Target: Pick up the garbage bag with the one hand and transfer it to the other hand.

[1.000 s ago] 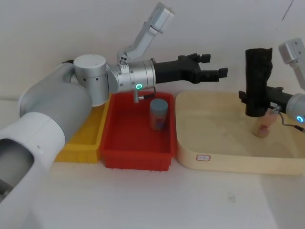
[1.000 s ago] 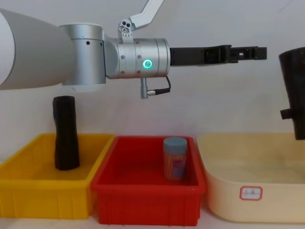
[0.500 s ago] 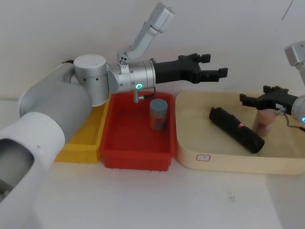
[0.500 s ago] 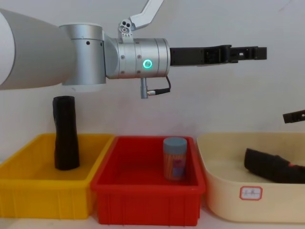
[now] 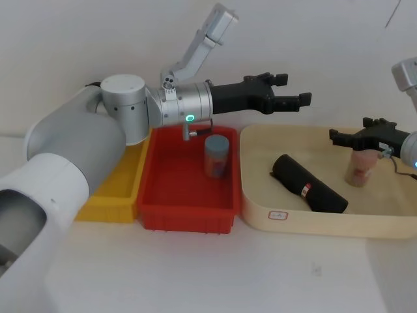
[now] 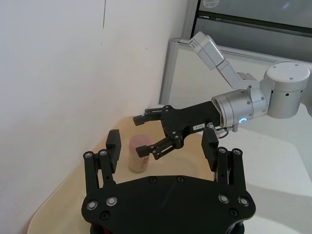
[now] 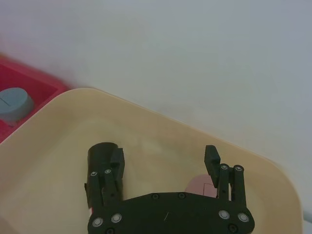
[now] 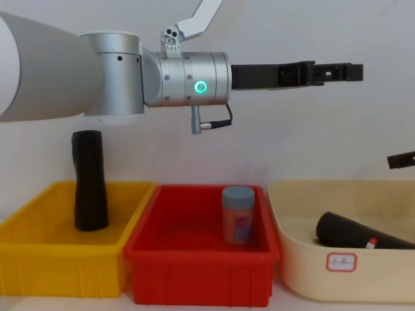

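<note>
The garbage bag [image 5: 309, 184] lies on its side in the cream tub [image 5: 306, 225], a small red mark on it; from the chest it shows low behind the tub's wall [image 8: 360, 234]. My left gripper [image 5: 287, 88], with the green ring, hangs open in the air above the tub's back left corner, holding nothing [image 8: 343, 71]. My right gripper [image 5: 355, 132], with the blue ring, is open and empty over the tub's right side, above a pink-brown cylinder [image 5: 359, 167]. In the right wrist view the bag's end [image 7: 100, 150] sits beside one finger.
A red bin [image 5: 186, 215] holds a blue-lidded can [image 5: 216, 156]. A yellow bin [image 8: 58, 259] at the left holds an upright black waisted roll [image 8: 89, 181]. The left arm's long body spans the space above both bins.
A second ago my right gripper held the bag upright. It has opened, and the bag has fallen into the cream tub and rolled toward the front left. The left arm has not moved.
</note>
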Robot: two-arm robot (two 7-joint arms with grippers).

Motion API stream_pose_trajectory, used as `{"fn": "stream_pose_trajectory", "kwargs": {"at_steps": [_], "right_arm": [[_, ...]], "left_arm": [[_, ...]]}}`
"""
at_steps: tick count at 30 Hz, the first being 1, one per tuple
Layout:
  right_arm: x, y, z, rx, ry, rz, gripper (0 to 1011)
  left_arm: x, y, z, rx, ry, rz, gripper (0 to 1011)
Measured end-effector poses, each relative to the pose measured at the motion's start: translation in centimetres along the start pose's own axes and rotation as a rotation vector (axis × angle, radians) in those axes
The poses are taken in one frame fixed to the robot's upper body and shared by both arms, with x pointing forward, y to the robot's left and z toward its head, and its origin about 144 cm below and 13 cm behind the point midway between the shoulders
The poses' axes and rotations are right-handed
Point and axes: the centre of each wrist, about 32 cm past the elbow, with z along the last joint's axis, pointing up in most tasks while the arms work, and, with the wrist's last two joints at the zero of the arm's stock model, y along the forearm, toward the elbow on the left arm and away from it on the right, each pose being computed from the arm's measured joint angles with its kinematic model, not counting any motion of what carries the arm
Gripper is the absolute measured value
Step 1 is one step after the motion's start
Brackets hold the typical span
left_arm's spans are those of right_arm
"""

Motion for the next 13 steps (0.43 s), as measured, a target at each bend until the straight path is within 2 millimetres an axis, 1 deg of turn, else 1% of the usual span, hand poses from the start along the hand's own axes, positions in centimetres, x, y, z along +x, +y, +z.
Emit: {"fn": "stream_pose_trajectory", "kwargs": {"at_steps": [13], "right_arm": [[0.11,-0.03,-0.06,0.000,0.000,-0.001,1000]], "left_arm": [[0.00,0.00,0.00,0.000,0.000,0.000,1001]]}}
